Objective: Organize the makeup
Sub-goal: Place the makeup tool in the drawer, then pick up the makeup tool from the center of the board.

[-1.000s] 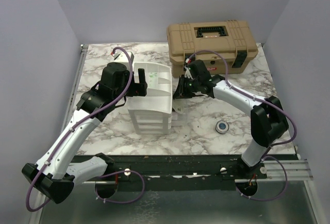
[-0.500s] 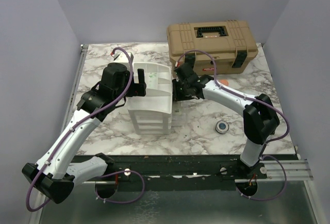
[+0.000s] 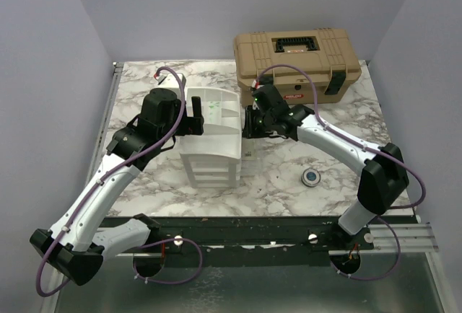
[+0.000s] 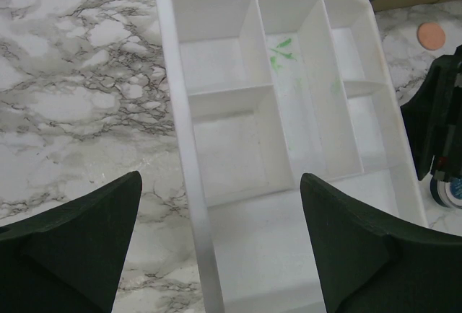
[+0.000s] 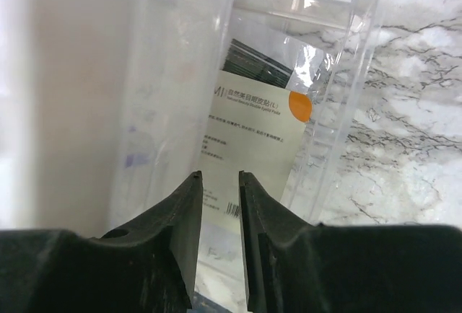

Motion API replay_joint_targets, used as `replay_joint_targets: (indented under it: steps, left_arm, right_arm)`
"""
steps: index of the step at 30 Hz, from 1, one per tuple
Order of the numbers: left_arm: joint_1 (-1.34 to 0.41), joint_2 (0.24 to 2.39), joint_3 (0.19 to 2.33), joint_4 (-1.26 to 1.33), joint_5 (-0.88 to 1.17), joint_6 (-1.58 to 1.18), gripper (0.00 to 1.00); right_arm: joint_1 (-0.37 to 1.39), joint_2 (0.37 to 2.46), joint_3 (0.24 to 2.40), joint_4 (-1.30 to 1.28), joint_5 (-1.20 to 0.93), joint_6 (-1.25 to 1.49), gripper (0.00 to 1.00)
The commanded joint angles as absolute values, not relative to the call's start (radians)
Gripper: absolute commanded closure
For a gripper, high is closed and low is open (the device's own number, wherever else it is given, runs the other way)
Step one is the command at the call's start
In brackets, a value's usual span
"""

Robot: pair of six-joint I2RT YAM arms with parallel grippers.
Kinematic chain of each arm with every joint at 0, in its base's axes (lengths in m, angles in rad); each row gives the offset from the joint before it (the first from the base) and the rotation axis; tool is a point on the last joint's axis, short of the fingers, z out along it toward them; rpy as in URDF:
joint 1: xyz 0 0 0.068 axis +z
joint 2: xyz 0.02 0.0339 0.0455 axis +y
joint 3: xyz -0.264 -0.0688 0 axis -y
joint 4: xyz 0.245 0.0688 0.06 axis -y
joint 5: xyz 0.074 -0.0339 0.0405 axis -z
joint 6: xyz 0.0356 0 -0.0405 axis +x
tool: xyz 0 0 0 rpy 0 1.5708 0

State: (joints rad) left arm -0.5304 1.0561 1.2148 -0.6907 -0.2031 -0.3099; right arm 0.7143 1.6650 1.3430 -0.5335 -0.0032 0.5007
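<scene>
Left jaws are hovering wide open and empty above the white drawer unit; right jaws, barely parted, empty, are facing a clear drawer.

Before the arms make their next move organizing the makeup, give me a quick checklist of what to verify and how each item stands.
1. Left gripper open above the white tray: ok.
2. Tray compartments free for makeup, only green smudges inside: ok.
3. Right gripper has a firm hold on the clear container in front of it: not ok; its fingers stand narrowly apart.
4. Blue-centred compact put away: not ok, it lies on the marble table.
5. Pink disc put away: not ok, it lies on the table beside the tray.
</scene>
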Motion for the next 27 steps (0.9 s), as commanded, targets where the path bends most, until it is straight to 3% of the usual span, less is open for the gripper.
replay_joint_targets:
  steps: [1, 10, 18, 22, 27]
  left_arm:
    - [-0.530, 1.024, 1.210, -0.712, -0.230, -0.319, 0.08]
    - [-0.529, 1.001, 1.207, -0.722, -0.240, -0.325, 0.07]
    - [-0.529, 0.985, 1.198, -0.723, -0.244, -0.330, 0.07]
    - [-0.529, 0.985, 1.195, -0.718, -0.250, -0.326, 0.07]
    - [-0.529, 1.001, 1.218, -0.715, -0.273, -0.303, 0.05]
  right_arm:
    - [0.719, 1.574, 1.334, -0.570, 0.009, 0.515, 0.67]
    - [0.712, 1.402, 1.266, -0.616, 0.317, 0.510, 0.62]
    - [0.553, 1.332, 1.112, -0.571, 0.487, 0.507, 0.28]
    - [0.378, 1.385, 0.990, -0.438, 0.446, 0.505, 0.20]
    - [0.305, 1.476, 0.981, -0.363, 0.452, 0.508, 0.14]
